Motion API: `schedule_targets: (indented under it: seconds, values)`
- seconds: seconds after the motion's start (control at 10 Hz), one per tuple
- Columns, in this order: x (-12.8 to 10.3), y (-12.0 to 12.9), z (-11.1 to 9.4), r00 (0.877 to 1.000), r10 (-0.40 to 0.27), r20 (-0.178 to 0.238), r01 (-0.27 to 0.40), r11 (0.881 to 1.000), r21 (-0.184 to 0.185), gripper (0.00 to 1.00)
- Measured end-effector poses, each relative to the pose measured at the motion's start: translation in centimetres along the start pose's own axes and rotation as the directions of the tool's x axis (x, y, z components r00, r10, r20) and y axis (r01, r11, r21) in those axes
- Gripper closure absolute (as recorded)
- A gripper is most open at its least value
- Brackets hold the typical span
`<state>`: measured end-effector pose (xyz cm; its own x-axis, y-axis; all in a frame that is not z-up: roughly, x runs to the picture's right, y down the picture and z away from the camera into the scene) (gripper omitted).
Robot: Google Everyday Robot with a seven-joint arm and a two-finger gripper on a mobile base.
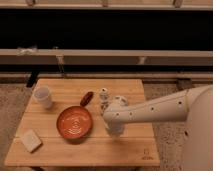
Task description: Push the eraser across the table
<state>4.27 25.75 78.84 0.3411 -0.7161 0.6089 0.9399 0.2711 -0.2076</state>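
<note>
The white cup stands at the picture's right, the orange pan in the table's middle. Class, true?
No. The camera view shows the white cup at the picture's left; the orange pan is in the table's middle, the gripper just right of it.

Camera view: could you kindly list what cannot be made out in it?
The eraser: not found; the arm and the pincer, over the table just right of the pan, may cover it.
Two small pale things behind the arm: too small to identify.
Logo mark: too small to read.
Robot body: cut off by the right edge.
</note>
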Motion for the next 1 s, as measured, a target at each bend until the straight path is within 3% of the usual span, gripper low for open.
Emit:
schedule_targets:
  seconds: [1.0]
  values:
    - [4.0,-1.0,-0.7,1.000,0.002,-0.014,-0.002,1.000,0.004,1.00]
